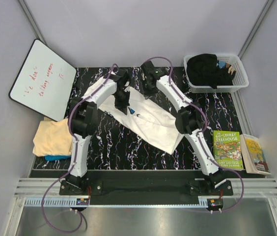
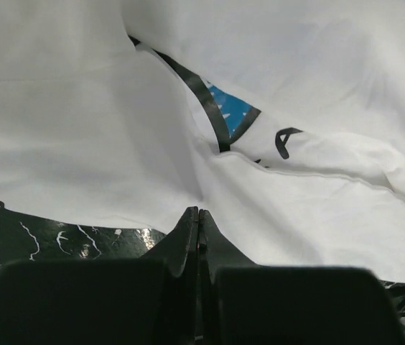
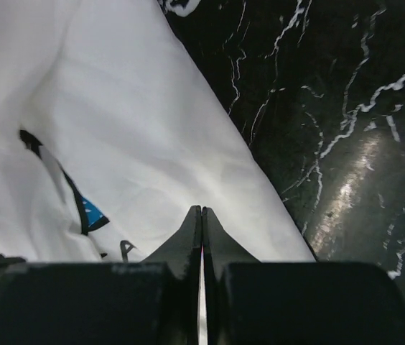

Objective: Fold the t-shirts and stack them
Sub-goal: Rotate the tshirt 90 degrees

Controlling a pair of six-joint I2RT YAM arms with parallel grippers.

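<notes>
The large white t-shirt (image 1: 153, 123) lies slantwise across the black marbled table (image 1: 119, 152), with a bit of blue print and dark lettering showing. My left gripper (image 1: 124, 108) comes down on its upper left part. In the left wrist view the gripper (image 2: 199, 212) is shut, and the folds of the white t-shirt (image 2: 80, 129) run together at its tips. My right gripper (image 1: 146, 87) is at the shirt's far edge. It is shut (image 3: 202, 210) on the white t-shirt (image 3: 131, 129), with a sliver of white between its fingers. A pale peach t-shirt (image 1: 52, 137) lies on a teal-blue one (image 1: 57, 158) at the table's left edge.
A whiteboard (image 1: 42, 78) with red writing leans at the back left. A white basket (image 1: 241, 81) holding dark clothes stands at the back right. Two books (image 1: 227, 150) (image 1: 256, 153) lie at the right edge, beside the right arm.
</notes>
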